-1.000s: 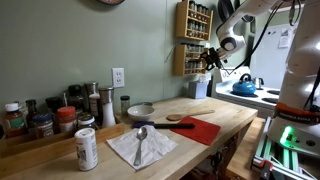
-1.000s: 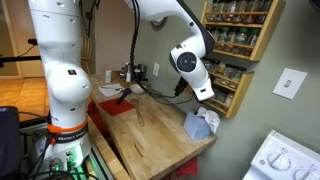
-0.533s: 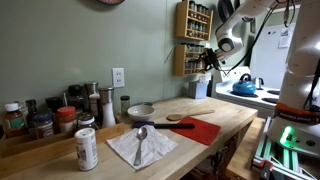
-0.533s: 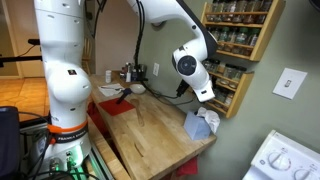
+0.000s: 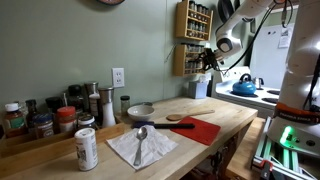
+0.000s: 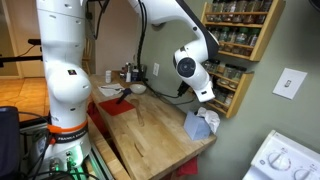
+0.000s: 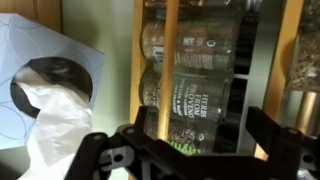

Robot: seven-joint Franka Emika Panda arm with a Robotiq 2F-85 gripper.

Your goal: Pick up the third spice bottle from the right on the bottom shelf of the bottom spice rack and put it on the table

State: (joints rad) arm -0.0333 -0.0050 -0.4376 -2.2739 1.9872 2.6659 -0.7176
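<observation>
My gripper [image 7: 188, 150] is open at the lower wall spice rack [image 5: 192, 60] [image 6: 229, 86], also seen in an exterior view. In the wrist view its two black fingers stand wide apart on either side of a clear spice bottle [image 7: 196, 100] labelled "Herbs from Provence". The bottle sits behind the rack's wooden rail [image 7: 171, 50], with other bottles beside it. I cannot tell if the fingers touch it. The gripper shows in both exterior views [image 5: 209, 57] [image 6: 205, 96]. The light wooden table [image 5: 225, 118] [image 6: 150, 135] lies below.
On the table are a red mat [image 5: 203, 130], a spoon on a napkin [image 5: 140, 144], a white canister [image 5: 87, 149], a bowl [image 5: 141, 110] and a row of bottles [image 5: 45, 118]. A tissue box [image 6: 200, 125] stands under the rack. A blue kettle [image 5: 243, 87] sits on the stove.
The wrist has shifted very slightly by the rack. The gripper stays open.
</observation>
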